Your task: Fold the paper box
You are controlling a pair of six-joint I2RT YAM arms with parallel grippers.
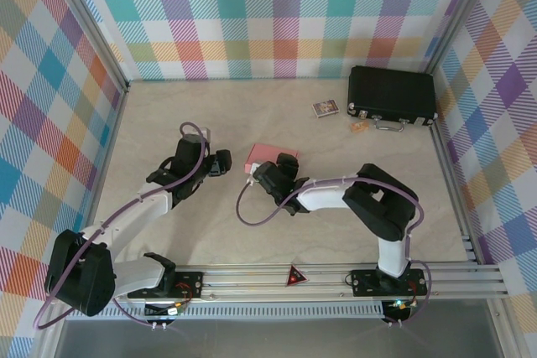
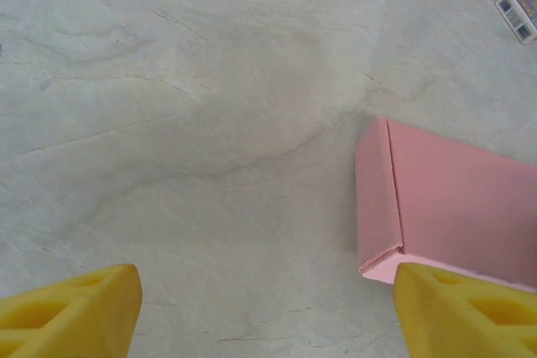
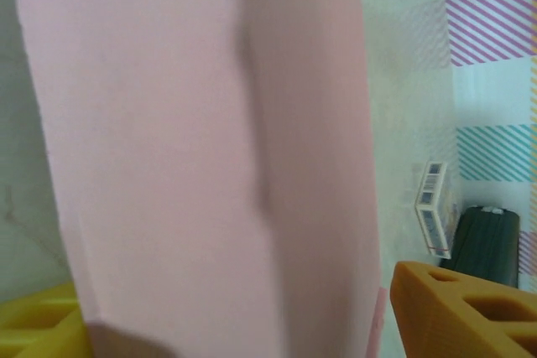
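The salmon-pink paper box (image 1: 270, 154) lies folded up as a shallow rectangular box in the middle of the table. In the left wrist view its end wall and top (image 2: 445, 199) sit at the right, one corner close to the right yellow finger (image 2: 466, 312). My left gripper (image 1: 223, 163) (image 2: 268, 324) stands open just left of the box, with bare table between its fingers. My right gripper (image 1: 262, 172) (image 3: 243, 333) is at the box's near edge. Its fingers are spread wide, and the pink card (image 3: 201, 148) lies between them. A narrow gap shows beside the orange finger (image 3: 461, 308).
A black case (image 1: 392, 95) lies at the back right by the wall. A small printed card pack (image 1: 325, 107) (image 2: 520, 12) (image 3: 432, 207) and a tiny orange bit (image 1: 359, 126) lie left of and in front of it. Plaid walls enclose the table.
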